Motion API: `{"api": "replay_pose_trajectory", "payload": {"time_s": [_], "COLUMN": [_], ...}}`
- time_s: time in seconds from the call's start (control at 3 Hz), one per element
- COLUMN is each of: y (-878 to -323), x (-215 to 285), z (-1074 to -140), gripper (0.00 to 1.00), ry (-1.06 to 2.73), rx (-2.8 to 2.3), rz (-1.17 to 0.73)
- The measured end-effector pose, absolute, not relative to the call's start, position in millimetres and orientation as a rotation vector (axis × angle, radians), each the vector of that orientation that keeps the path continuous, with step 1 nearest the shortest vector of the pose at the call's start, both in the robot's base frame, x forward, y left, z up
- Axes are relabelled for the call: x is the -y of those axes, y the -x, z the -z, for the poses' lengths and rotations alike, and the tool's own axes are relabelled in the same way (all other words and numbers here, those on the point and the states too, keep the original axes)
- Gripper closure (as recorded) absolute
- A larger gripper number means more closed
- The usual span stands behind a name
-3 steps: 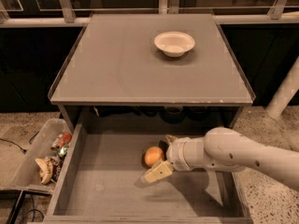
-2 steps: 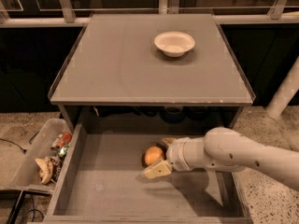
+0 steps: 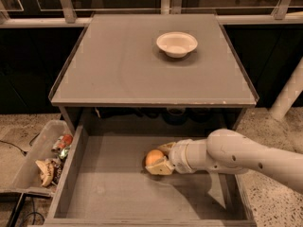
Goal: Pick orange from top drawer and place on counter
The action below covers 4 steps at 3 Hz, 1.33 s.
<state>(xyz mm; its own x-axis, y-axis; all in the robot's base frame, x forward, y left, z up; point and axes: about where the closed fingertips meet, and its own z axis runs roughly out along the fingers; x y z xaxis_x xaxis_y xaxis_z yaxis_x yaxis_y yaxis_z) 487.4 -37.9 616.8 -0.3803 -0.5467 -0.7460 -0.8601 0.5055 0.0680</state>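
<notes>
The orange (image 3: 153,157) lies on the floor of the open top drawer (image 3: 113,188), near its middle. My gripper (image 3: 160,159) reaches in from the right on a white arm and has its fingers on either side of the orange, one behind and one in front, closed against it. The orange still rests on the drawer floor. The counter (image 3: 118,65) lies above and behind the drawer, a flat grey top.
A white bowl (image 3: 176,44) stands on the counter at the back right. A clear plastic bin of litter (image 3: 42,162) sits on the speckled floor left of the drawer. A white post (image 3: 289,96) stands at the right.
The front finger has swung up from the drawer floor and closed in against the orange. The arm has barely shifted.
</notes>
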Motion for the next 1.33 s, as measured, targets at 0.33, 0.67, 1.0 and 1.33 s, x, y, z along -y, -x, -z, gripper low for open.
{"api": "replay_pose_trajectory", "payload": {"time_s": [0.33,0.67,1.0,1.33], "y": [-487,-481,-472,-465], "x": [38,44,55,58], "z": [-617,-629,-669,-722], "gripper": [0.88,1.0,1.0,1.0], "ry": [1.147,1.198,1.255,1.304], "rx": [-2.077,-2.086,-2.063,-2.006], "rz": [-0.6,-0.599,-0.599,-0.59]}}
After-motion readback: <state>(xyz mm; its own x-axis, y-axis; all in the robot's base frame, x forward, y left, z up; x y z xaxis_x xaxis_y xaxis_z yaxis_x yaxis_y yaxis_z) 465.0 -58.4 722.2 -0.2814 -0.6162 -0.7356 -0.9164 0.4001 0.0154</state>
